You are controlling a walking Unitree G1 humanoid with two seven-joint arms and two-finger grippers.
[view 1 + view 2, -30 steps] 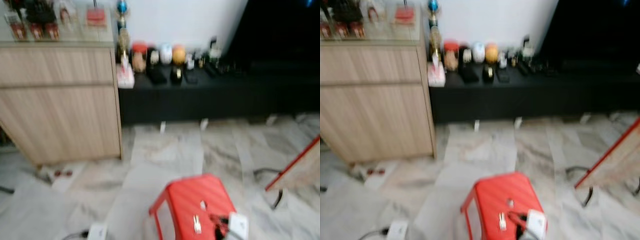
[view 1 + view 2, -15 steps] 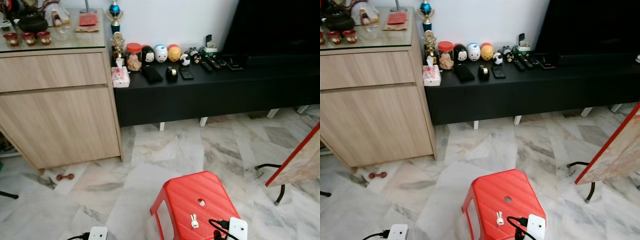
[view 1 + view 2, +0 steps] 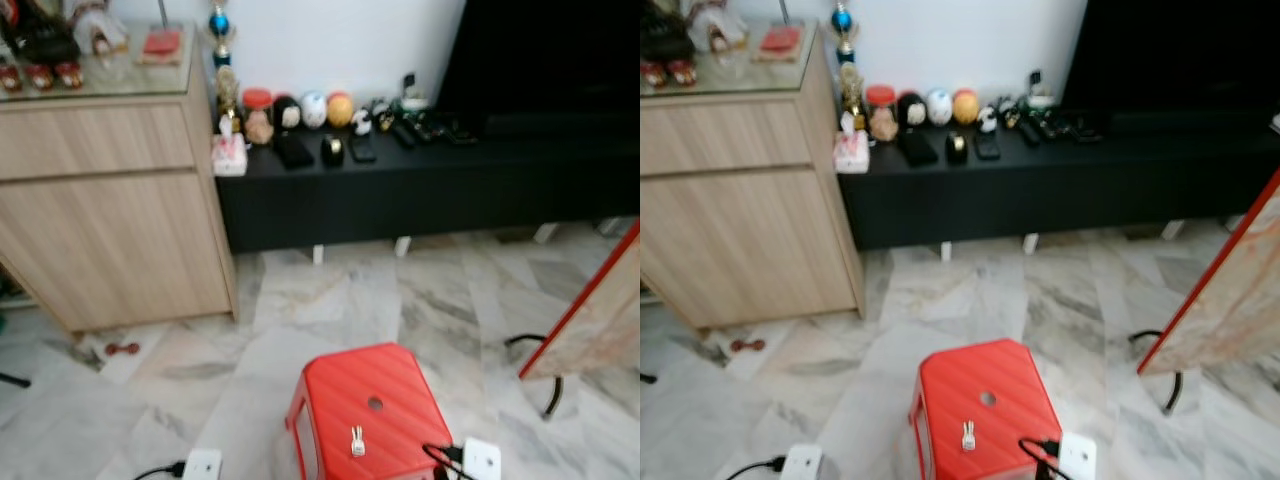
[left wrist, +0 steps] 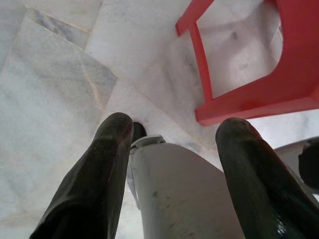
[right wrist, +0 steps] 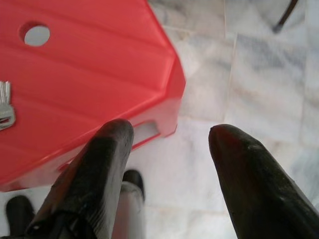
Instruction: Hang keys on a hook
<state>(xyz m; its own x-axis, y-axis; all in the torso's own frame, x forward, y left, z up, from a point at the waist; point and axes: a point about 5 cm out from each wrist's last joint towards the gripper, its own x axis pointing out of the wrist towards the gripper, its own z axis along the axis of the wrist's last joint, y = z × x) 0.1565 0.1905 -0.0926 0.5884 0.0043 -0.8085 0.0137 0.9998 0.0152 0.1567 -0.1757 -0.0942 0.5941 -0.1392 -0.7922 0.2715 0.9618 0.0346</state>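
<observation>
marble floor (image 3: 330, 300) | keys (image 5: 5, 107) on red stool (image 5: 75, 84) near right pincer (image 5: 169, 134) | both pincers apart, empty

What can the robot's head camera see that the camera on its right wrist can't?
The left eye view takes in the room: a wooden cabinet, a long black bench with little ornaments along it, and the white housing on the robot's right arm at the stool's corner. The right wrist view has the open right gripper up close, both black fingers hanging beside the stool. Both show the red stool, the hole in its top, the keys lying on it, and the marble floor.
</observation>
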